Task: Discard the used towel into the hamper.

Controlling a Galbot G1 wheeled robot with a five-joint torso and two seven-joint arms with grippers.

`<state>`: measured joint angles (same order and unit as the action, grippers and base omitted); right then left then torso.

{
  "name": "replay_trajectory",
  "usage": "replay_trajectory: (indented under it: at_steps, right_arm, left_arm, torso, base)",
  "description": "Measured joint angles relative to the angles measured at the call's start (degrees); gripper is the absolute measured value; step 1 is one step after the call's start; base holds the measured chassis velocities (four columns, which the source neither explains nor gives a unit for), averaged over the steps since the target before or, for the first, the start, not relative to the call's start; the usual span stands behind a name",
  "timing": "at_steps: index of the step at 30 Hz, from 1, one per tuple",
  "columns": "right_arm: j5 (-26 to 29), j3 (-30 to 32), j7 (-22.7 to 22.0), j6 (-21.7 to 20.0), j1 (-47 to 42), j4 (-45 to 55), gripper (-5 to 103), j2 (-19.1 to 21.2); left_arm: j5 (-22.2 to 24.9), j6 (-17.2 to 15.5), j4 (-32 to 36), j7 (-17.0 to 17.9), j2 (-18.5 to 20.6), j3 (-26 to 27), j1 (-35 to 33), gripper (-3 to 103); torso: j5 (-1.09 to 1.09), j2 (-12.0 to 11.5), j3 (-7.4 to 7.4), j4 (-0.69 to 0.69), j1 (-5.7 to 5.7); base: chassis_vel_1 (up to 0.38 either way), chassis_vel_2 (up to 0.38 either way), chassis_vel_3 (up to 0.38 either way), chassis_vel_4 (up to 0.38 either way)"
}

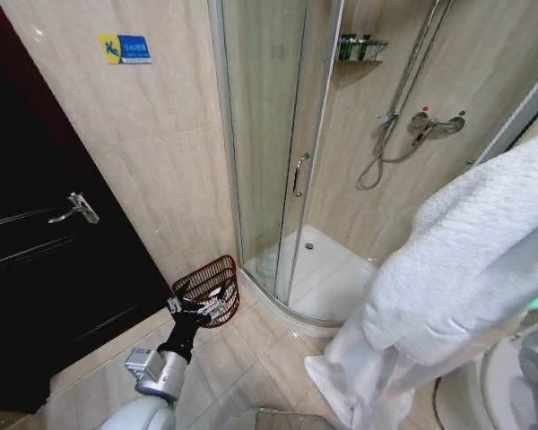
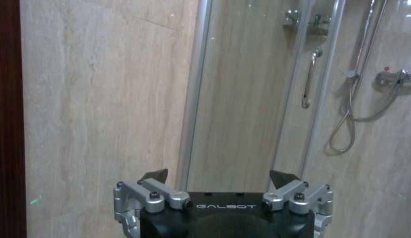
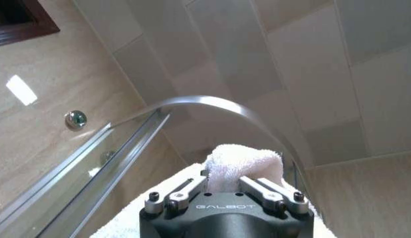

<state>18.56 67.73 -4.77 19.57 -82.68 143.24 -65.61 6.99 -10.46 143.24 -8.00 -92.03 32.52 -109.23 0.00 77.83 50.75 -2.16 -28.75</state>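
— Up close, what does the right gripper (image 3: 224, 194) have?

— Its jaws are closed on a bunched fold of the towel (image 3: 244, 166), which pokes up between them in the right wrist view. From the head view the towel (image 1: 466, 260) hangs in one long white sheet along the robot's right side, its lower end trailing at the floor (image 1: 251, 358).

— How will it handle?

— Soft and limp, I'd judge, thick terry with some weight, not fragile or slippery. It will sag and swing from that pinch, and a hold on a gathered fold looks secure. The trailing end may drag.

— And the left gripper (image 1: 190, 309)?

— Empty, jaws wide apart, held well above the hamper (image 1: 208, 288).

— Where is the hamper?

— On the floor against the tiled wall, between the dark door (image 1: 45, 260) and the glass shower (image 1: 278, 143), tipped with its mouth toward the robot, well apart from the towel.
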Motion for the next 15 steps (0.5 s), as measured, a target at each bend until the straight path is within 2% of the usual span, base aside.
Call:
replay_trajectory:
  at_steps: [8,15]
  right_arm:
    - [-0.4,-1.5,0.1,0.0,-0.7,0.0,5,-0.6]
    - [-0.4,-1.7,-0.1,-0.4,-0.8,0.0,5,-0.6]
  left_arm:
    - [0.0,0.0,0.0,0.0,0.0,0.0,0.0,100]
    - [0.0,0.0,0.0,0.0,0.0,0.0,0.0,100]
  torso:
    - [-0.01,0.0,0.01,-0.01,-0.05]
    - [0.0,0.0,0.01,-0.01,-0.04]
  base:
    - [0.026,-0.037,-0.03,0.03]
    - [0.112,-0.106,-0.099,0.125]
